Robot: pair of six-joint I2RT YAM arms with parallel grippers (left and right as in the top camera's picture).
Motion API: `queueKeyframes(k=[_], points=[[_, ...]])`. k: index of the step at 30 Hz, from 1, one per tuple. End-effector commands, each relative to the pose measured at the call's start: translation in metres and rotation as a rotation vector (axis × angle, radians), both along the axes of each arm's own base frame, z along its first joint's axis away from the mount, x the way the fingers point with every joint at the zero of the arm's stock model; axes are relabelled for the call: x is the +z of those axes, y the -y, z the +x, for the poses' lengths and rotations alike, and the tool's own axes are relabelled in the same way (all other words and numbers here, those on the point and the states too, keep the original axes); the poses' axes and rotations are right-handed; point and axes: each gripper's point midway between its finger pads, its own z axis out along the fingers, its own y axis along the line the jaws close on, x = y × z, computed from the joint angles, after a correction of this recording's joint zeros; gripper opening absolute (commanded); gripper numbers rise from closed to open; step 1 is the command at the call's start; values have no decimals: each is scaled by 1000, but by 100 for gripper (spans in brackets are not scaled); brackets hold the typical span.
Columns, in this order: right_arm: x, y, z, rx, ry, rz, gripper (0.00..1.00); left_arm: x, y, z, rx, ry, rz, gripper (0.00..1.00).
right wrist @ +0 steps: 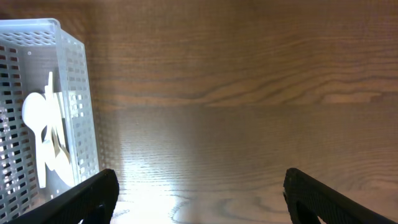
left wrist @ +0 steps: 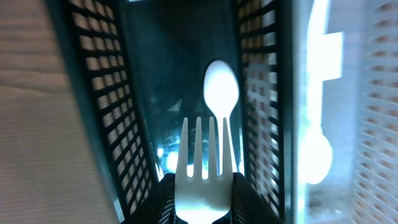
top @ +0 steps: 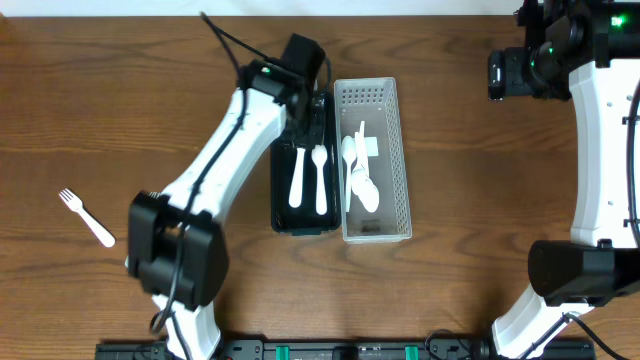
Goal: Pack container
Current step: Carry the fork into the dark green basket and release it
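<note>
A black mesh container [top: 277, 205] stands mid-table, with a white mesh container [top: 402, 160] beside it on the right. My left gripper [left wrist: 200, 186] is over the black container's far end and shut on a white fork [left wrist: 202, 165], tines pointing down its length. A white spoon [left wrist: 221, 93] lies on the black container's floor [left wrist: 155, 93]. From overhead two white utensils [top: 320, 180] show inside it. Several white spoons [top: 362, 180] lie in the white container. My right gripper [right wrist: 202, 193] stands open over bare wood, right of the white container [right wrist: 74, 93].
Another white fork [top: 87, 217] lies loose on the wooden table at the far left. The left arm [top: 215, 150] stretches diagonally from the front edge to the black container. The right arm [top: 600, 150] stands along the right side.
</note>
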Motion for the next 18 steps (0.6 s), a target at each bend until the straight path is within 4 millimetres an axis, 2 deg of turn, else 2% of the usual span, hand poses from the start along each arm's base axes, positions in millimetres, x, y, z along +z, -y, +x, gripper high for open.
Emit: queueKeyframes(k=[1,2,5,10,14,16,18], points=[[-2,5,-1,1,-12,-15,88,-22,1,0,14,-49,24,25],[-2,5,-1,1,-13,-15,88,-27,1,-1,14,-61,29,31],[-3,5,-2,1,-17,-15,88,-33,0,-1,6,-73,37,34],[-3,6,-3,1,-22,-15,88,-15,0,5,-120,-8,52,38],[-3,6,-3,1,-22,-15,88,31,-2,6,-230,87,54,43],[-3,6,-3,1,-21,-15,88,63,-10,0,-289,143,80,50],[-3,6,-3,1,-21,-15,88,97,-26,-11,-351,202,136,58]])
